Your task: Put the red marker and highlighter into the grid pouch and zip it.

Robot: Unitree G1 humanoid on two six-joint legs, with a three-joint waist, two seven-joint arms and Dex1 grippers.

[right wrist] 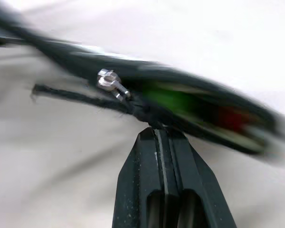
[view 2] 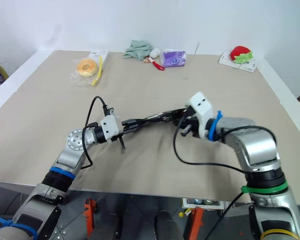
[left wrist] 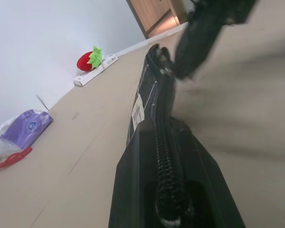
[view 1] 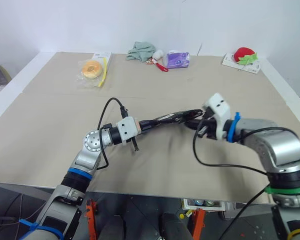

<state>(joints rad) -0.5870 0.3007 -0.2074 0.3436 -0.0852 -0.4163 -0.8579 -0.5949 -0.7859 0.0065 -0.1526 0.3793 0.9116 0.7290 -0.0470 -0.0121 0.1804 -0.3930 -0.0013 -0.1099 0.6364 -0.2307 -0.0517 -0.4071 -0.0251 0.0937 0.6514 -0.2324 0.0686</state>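
with left gripper [left wrist: 167, 199] clamped on the grid pouch [view 1: 166, 119] end and right gripper [right wrist: 157, 127] pinched at its zipper [right wrist: 111, 83], pull steadily along the pouch, holding fabric taut.

Beige table [view 1: 50, 130] carries doughnut [view 1: 92, 69], strawberry plush [view 1: 244, 54]

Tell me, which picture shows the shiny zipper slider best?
The right wrist view: the silver zipper slider sits on the grid pouch, just above the shut right gripper. In the eye views and left wrist view the slider is too small to tell.
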